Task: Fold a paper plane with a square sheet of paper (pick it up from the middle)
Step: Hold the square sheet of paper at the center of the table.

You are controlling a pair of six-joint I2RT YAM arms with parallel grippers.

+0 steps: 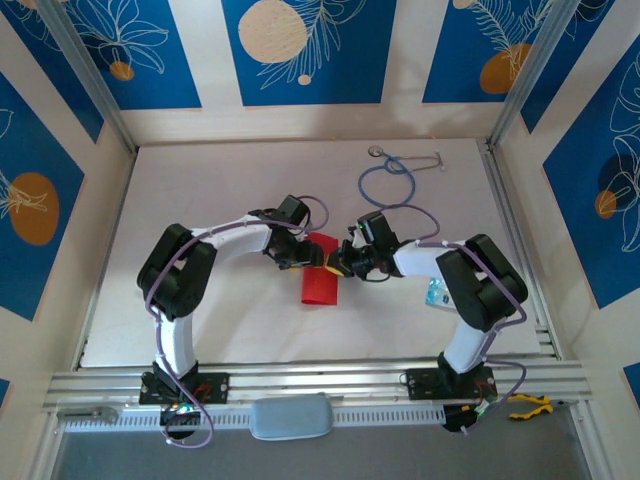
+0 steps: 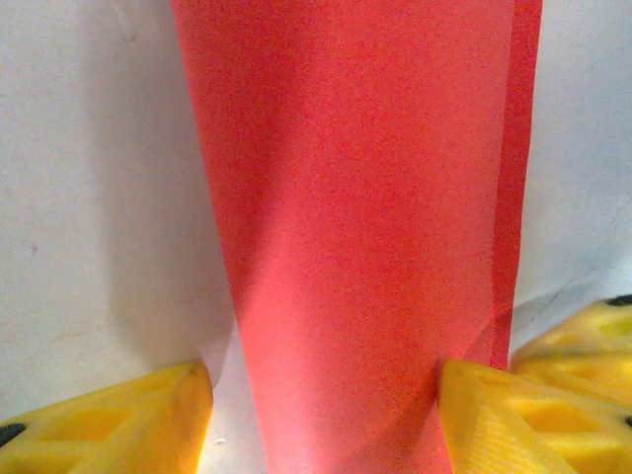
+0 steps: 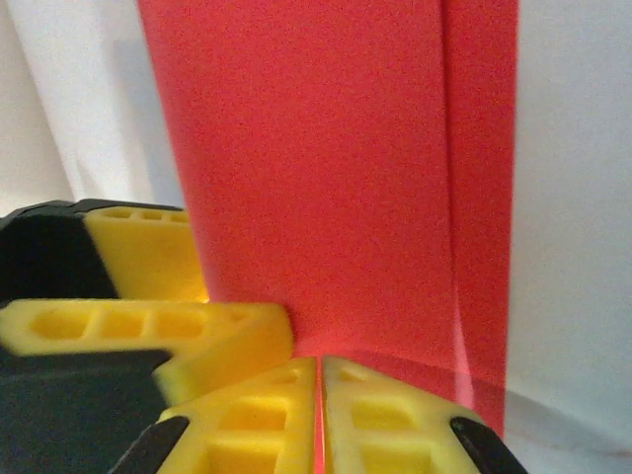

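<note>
The square sheet of paper (image 1: 321, 286) is bright red and folded into a long narrow strip in the middle of the table, between the two wrists. My right gripper (image 3: 319, 380) is shut on the middle of the paper (image 3: 326, 168), and a thin red edge shows between its yellow pads. My left gripper (image 2: 321, 395) is open and straddles the paper (image 2: 365, 197). Its left finger (image 2: 148, 425) stands clear of the strip and its right finger (image 2: 494, 415) sits at the strip's edge. From above, the left gripper (image 1: 303, 255) and right gripper (image 1: 338, 264) meet near the strip's middle.
A blue stethoscope (image 1: 388, 182) lies at the back right of the white table. A pale blue packet (image 1: 437, 292) sits beside the right arm. A yellow-handled tool (image 1: 530, 404) rests on the front rail, and a grey pad (image 1: 290, 417) lies on the front ledge.
</note>
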